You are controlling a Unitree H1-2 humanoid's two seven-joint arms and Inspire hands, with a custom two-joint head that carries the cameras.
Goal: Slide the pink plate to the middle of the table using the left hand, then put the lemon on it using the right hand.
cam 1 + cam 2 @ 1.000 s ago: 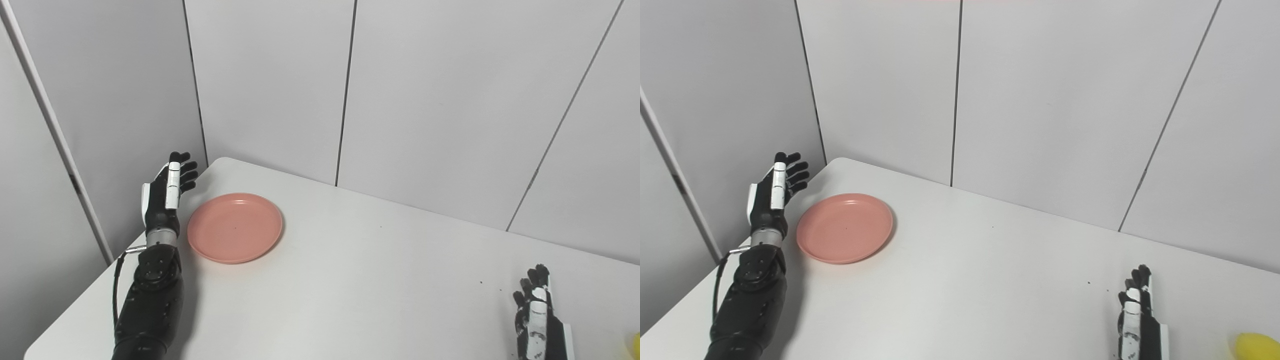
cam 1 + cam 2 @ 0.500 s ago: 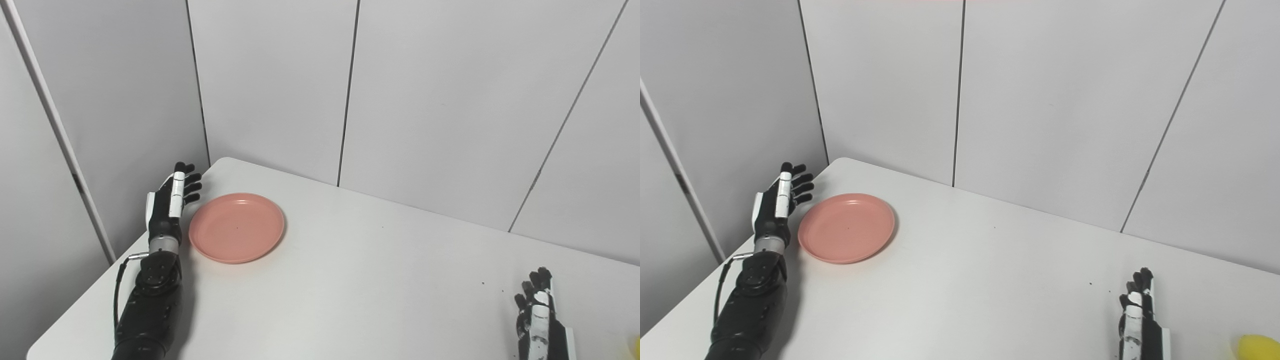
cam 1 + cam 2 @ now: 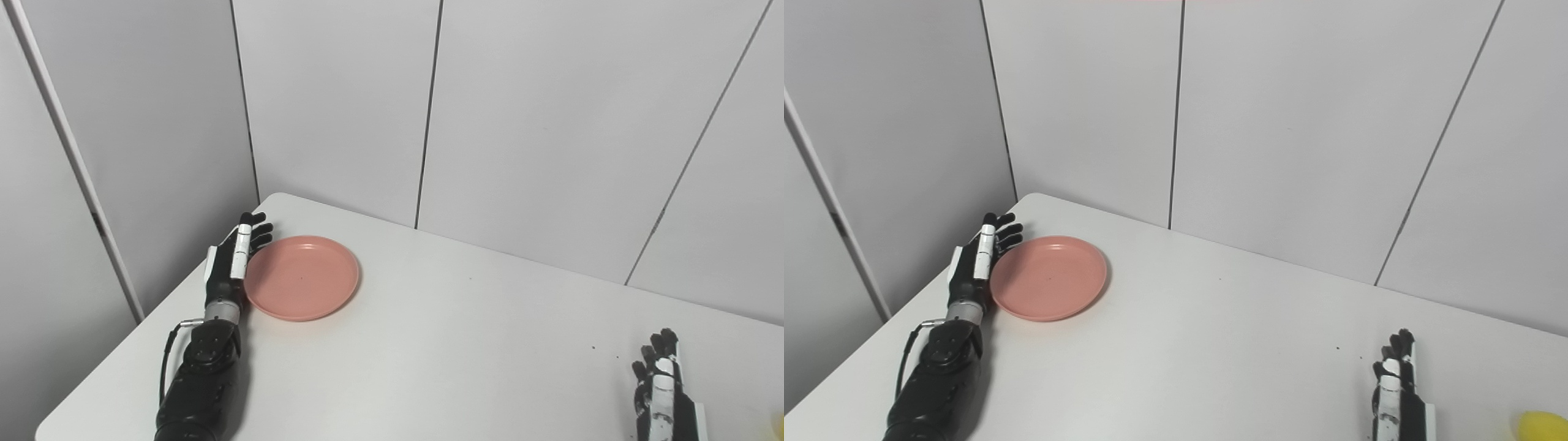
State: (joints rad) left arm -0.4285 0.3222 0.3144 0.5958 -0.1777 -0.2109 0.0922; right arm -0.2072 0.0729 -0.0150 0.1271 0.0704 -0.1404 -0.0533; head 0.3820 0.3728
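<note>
The round pink plate [image 3: 302, 277] lies flat near the far left corner of the white table [image 3: 429, 343]. My left hand [image 3: 233, 257] stands on edge just left of the plate, fingers straight and apart, its palm side against the plate's left rim. It holds nothing. My right hand [image 3: 1396, 395] rests at the bottom right with fingers extended, open and empty. The yellow lemon [image 3: 1542, 425] sits at the bottom right corner, to the right of that hand, partly cut off by the picture edge.
Grey wall panels [image 3: 520, 122] close off the table at the back and on the left. The table's left edge [image 3: 122, 355] runs close beside my left forearm. A few dark specks [image 3: 593, 348] lie near the right hand.
My left hand has come down and moved right until it meets the plate's left rim; the plate has shifted a little to the right. The right hand has barely moved.
</note>
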